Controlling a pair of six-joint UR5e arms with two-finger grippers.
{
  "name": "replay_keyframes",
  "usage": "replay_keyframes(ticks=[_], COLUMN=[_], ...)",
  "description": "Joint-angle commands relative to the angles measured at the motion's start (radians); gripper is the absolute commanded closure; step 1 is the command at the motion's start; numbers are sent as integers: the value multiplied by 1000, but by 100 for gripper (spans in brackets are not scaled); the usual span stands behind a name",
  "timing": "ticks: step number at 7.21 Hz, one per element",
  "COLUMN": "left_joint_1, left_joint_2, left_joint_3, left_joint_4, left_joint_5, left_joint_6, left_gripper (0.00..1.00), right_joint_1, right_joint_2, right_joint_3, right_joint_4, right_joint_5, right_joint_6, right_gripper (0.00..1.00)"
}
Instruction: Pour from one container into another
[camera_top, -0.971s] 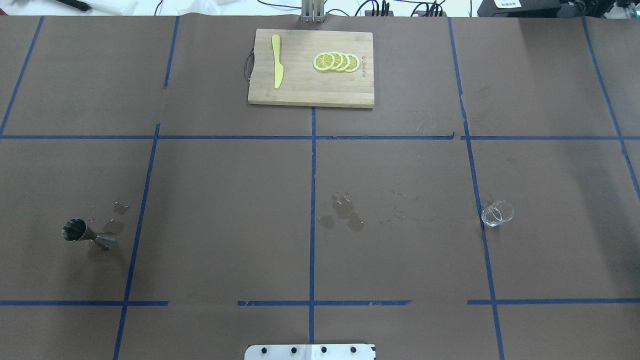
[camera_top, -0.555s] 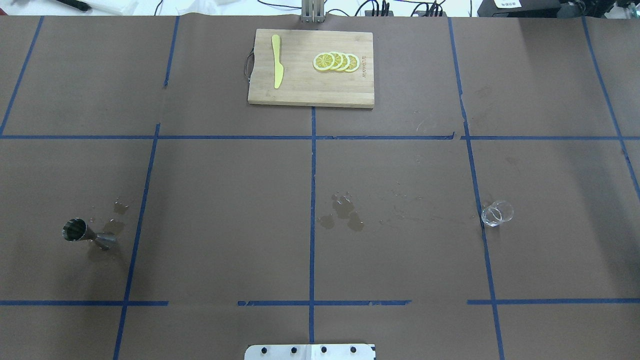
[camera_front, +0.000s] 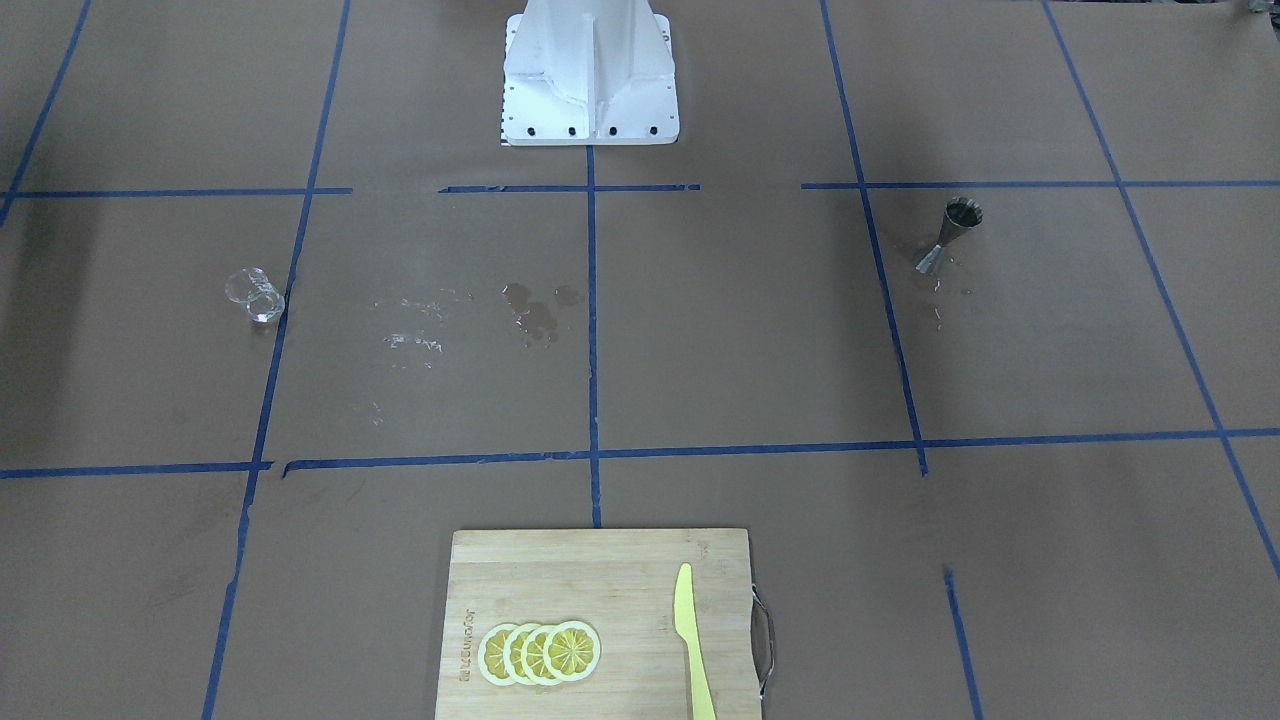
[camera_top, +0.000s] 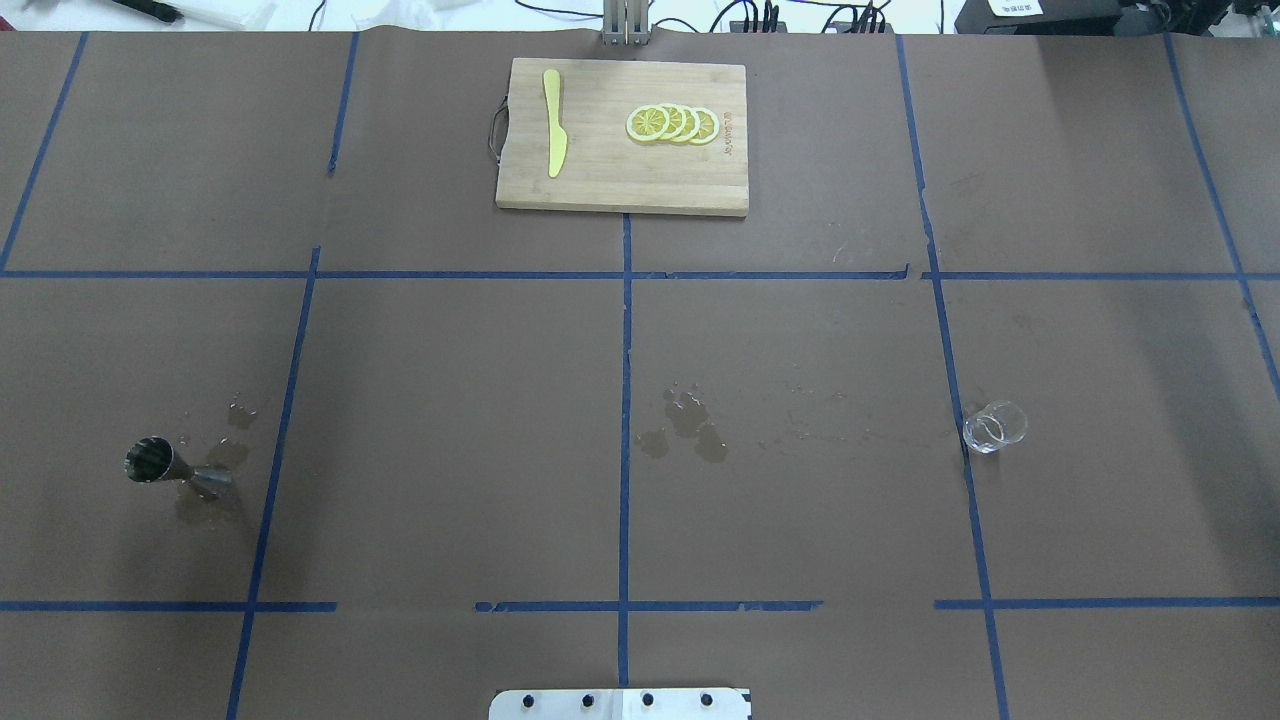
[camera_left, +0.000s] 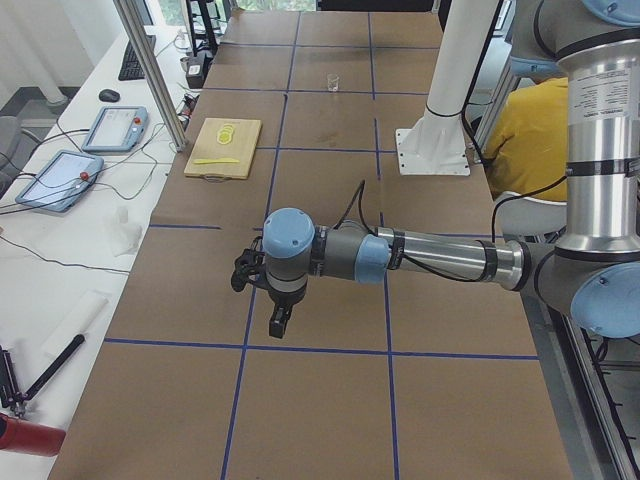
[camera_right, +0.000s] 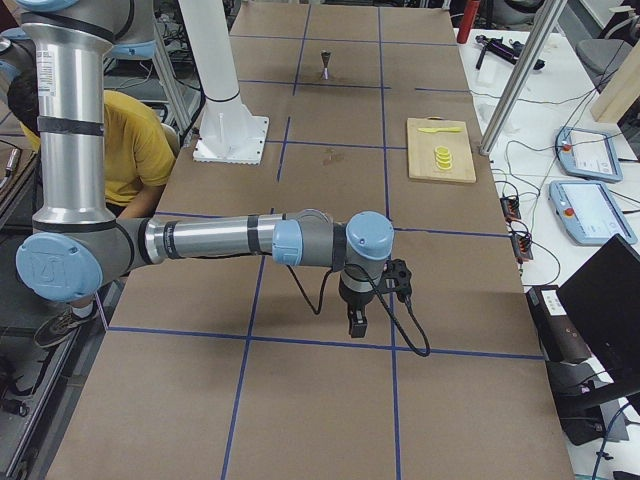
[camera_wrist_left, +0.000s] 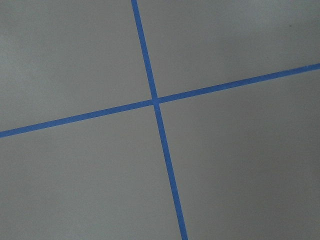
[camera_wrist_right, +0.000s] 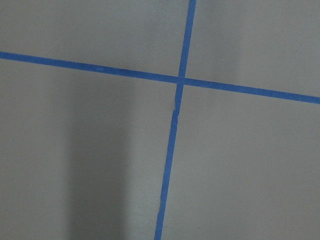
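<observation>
Cup (camera_top: 995, 427) and jigger (camera_top: 175, 468) stand apart.
We see them at 4 and 8 o'clock overhead; left gripper (camera_left: 279, 324), right gripper (camera_right: 357, 324): spread or pressed, we cannot tell.

Bench (camera_top: 450, 400) w/ brown paper cover, blue tape (camera_top: 624, 350) laid in a grid. Far edge, centre: wooden cutting board (camera_top: 610, 180). Robot's left side: steel jigger (camera_top: 178, 468) standing, wet spots (camera_top: 228, 455) around its foot. Robot's right: clear glass cup (camera_top: 995, 427) upright, just beside a tape line. Darker wet patches (camera_top: 690, 425) near centre line, btwn the two. White base plate (camera_top: 620, 704) at near edge, mid.
</observation>
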Motion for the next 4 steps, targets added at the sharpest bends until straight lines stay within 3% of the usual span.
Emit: replay_keyframes(ticks=[1, 4], left_joint_1=[-2, 1], left_joint_2=[3, 3], left_joint_3=[-7, 55], left_joint_4=[2, -5], left_joint_5=[0, -1], left_joint_6=[0, 5], left_gripper=[0, 0], right_joint_1=[-10, -10], right_joint_2=[-1, -2], right_joint_3=[7, 14], right_joint_4=[1, 8], right_joint_5=[3, 38], right_joint_6=[-1, -1], right_gripper=[0, 0])
